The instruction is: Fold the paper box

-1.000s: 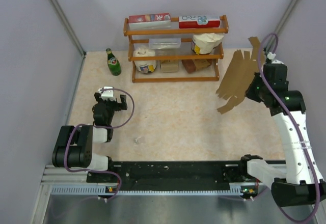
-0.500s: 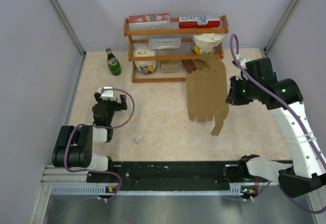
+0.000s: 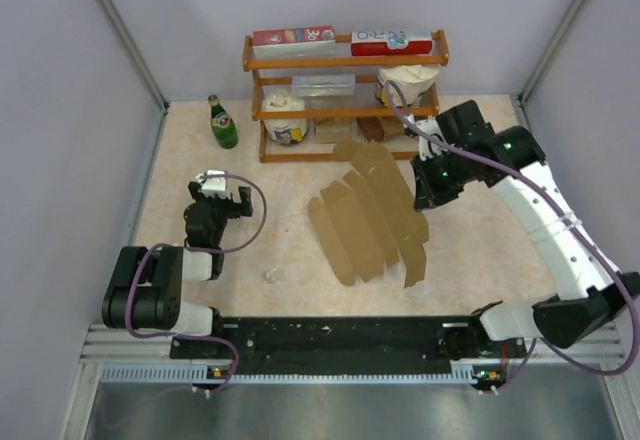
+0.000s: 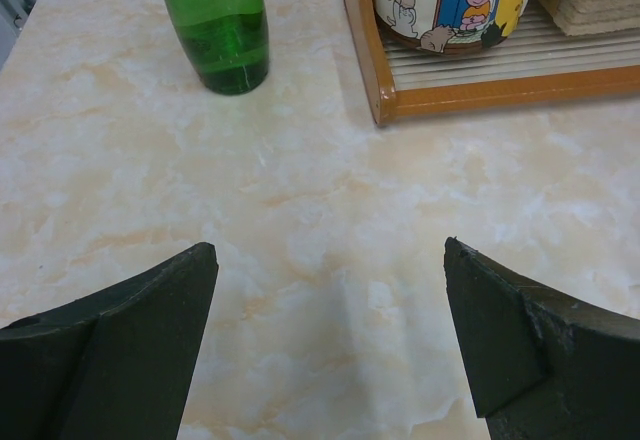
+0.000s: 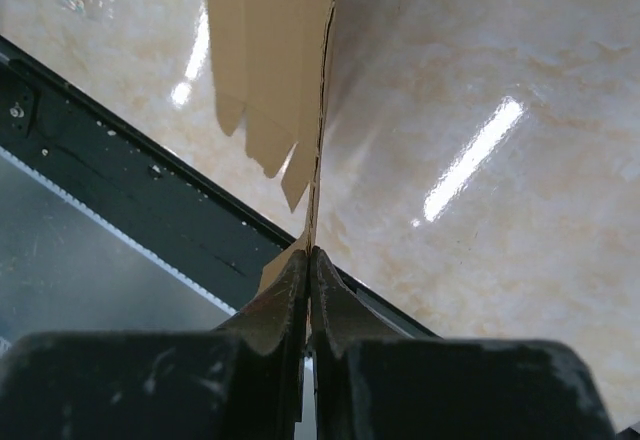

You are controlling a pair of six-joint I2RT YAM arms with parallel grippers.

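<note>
Right claw [image 5: 309, 260] pinches the paper box [image 3: 365, 220] — unfolded.

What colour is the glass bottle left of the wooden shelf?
Green glass bottle; clearest in left wrist view.

Paper box [image 3: 370, 215], flat unfolded kraft-brown die-cut sheet, flaps splayed, mid-table

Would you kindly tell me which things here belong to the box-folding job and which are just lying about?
Job: paper box; right tool, shut on its edge; left tool, open.
Lying about: green bottle; wooden shelf and the printed cartons on it.
</note>
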